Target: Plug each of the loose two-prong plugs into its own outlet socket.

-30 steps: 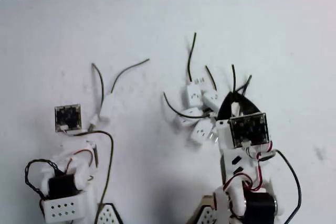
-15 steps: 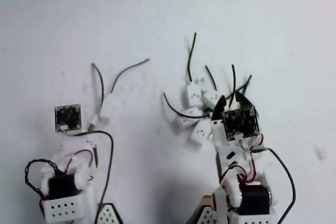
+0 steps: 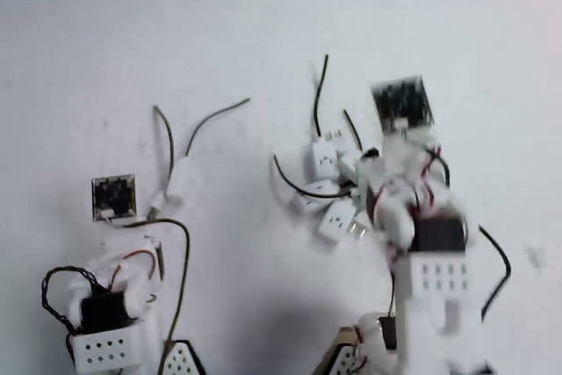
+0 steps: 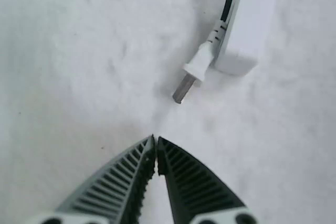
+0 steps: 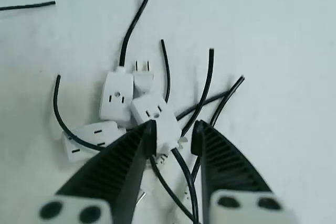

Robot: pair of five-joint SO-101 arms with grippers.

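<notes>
A pile of white outlet sockets (image 3: pixel 325 162) and two-prong plugs with short black wires lies right of the table's centre. My right arm (image 3: pixel 413 217) stretches over it. In the right wrist view my right gripper (image 5: pixel 173 132) is open just above the pile, with a corner of one socket (image 5: pixel 155 113) between its fingertips. Beside that lie another socket (image 5: pixel 115 98) and a plug (image 5: pixel 142 80), prongs up. My left gripper (image 4: pixel 156 156) is shut and holds nothing, a short way from a lone plug (image 4: pixel 197 69) lying against a white socket block (image 4: pixel 244 24).
Loose black wire ends (image 3: pixel 215 116) curl over the white table (image 3: pixel 88 68) left of centre. The lone plug and its socket (image 3: pixel 176 183) lie near the left arm (image 3: pixel 105 318). The table's far edge runs along the top of the high view.
My right arm has swung further forward over the pile of sockets. The left arm and the plug near it have not moved.
</notes>
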